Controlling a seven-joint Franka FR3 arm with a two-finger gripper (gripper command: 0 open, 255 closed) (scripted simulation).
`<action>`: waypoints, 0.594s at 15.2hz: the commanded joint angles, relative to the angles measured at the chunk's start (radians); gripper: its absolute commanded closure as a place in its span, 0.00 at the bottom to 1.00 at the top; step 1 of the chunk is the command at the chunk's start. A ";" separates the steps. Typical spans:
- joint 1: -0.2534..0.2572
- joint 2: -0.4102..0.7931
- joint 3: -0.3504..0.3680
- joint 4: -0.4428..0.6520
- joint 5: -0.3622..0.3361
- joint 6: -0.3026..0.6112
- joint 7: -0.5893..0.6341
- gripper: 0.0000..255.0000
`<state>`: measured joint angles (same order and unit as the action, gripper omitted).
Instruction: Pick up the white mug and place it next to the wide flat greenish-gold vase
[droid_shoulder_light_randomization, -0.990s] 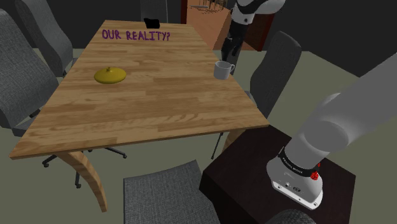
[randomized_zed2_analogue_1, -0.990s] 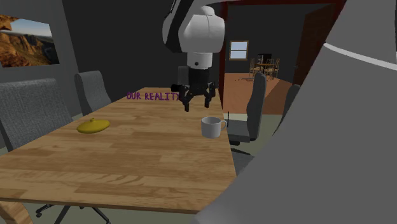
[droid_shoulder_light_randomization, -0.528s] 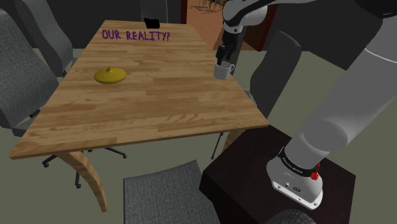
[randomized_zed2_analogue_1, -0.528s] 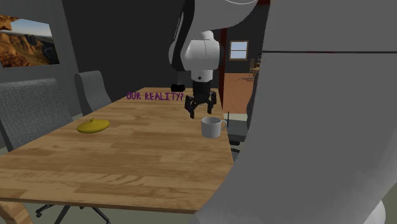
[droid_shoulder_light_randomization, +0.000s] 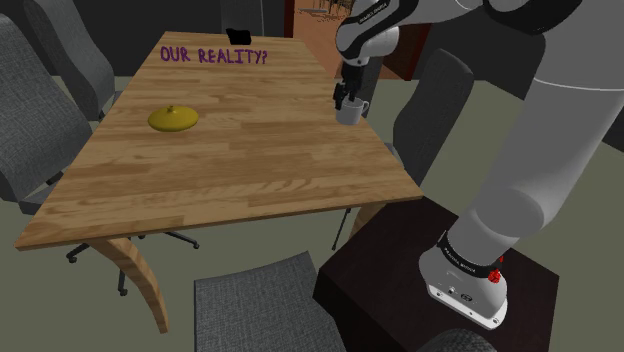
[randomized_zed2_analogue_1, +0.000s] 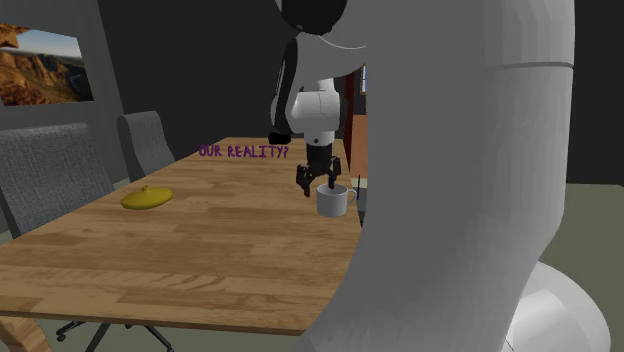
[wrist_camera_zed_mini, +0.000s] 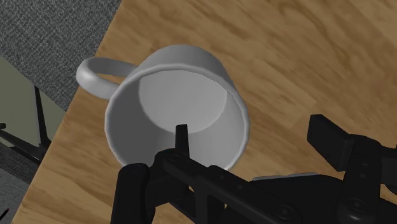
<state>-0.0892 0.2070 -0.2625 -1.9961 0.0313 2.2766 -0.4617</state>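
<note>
Two black fingers (wrist_camera_zed_mini: 182, 135) stand wide apart and grip nothing: one tip sits over the opening of the white mug (wrist_camera_zed_mini: 191, 95), the other outside its wall. The gripper (droid_shoulder_light_randomization: 345, 97) points down from the wrist, and the arm arches over from the stand (droid_shoulder_light_randomization: 385, 265). The mug stands upright near the edge of the table (droid_shoulder_light_randomization: 250, 170), well apart from the flat yellow-gold vase (droid_shoulder_light_randomization: 173, 118).

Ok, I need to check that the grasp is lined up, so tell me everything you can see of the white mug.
The mug is plain white, with a round open mouth, nothing inside, and one loop handle turned toward the table edge. It stands upright on the wooden table, close to that edge. The open hand hangs just above it, one finger over the inside of the rim and the other outside the wall; neither clasps it yet.
</note>
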 joint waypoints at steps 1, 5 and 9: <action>-0.003 0.019 0.001 -0.004 0.006 0.023 -0.006 0.00; -0.007 0.050 0.004 -0.015 0.017 0.064 -0.014 0.00; -0.007 0.050 0.004 -0.015 0.017 0.063 -0.014 0.00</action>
<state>-0.0966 0.2565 -0.2589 -2.0107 0.0484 2.3395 -0.4754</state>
